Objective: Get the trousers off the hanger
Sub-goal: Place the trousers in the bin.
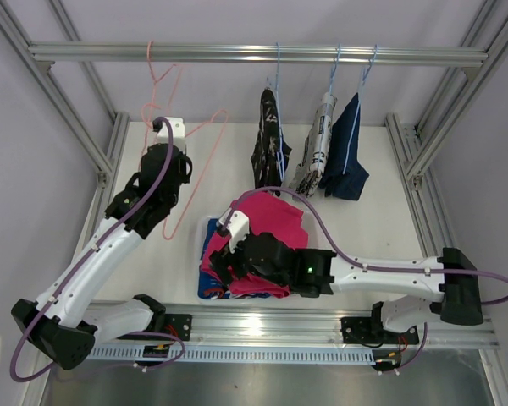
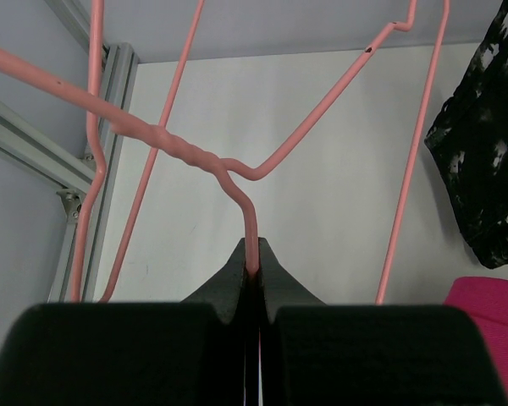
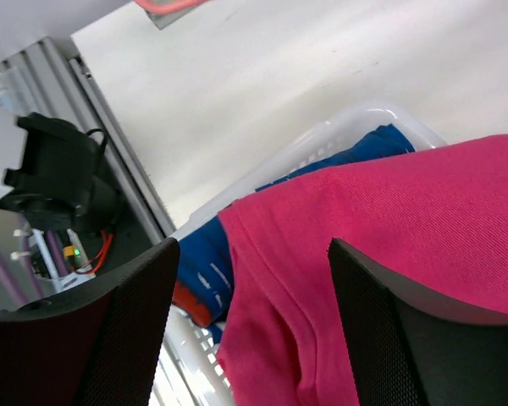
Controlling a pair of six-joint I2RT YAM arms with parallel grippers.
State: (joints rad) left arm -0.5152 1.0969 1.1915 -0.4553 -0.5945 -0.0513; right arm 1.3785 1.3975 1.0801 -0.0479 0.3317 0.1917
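Observation:
My left gripper (image 1: pixel 160 127) (image 2: pixel 256 254) is shut on the wire of a bare pink hanger (image 1: pixel 205 152) (image 2: pixel 186 154), just below its twisted neck. The hanger's hook is off the rail (image 1: pixel 237 54). Pink trousers (image 1: pixel 271 218) (image 3: pixel 406 228) lie on blue patterned trousers (image 1: pixel 208 245) (image 3: pixel 205 262) in a white basket (image 3: pixel 339 127). My right gripper (image 1: pixel 224 247) (image 3: pixel 254 247) is open right over the pink cloth, one finger on each side. Black-and-white trousers (image 1: pixel 269 144) (image 2: pixel 483 161), white printed trousers (image 1: pixel 316 156) and dark denim trousers (image 1: pixel 345 161) hang on blue hangers.
An aluminium frame surrounds the white table, with posts at the left (image 1: pixel 102 161) and right (image 1: pixel 415 152). The three hanging garments hang just right of the middle of the rail. The left arm's base (image 3: pixel 59 173) shows beside the basket.

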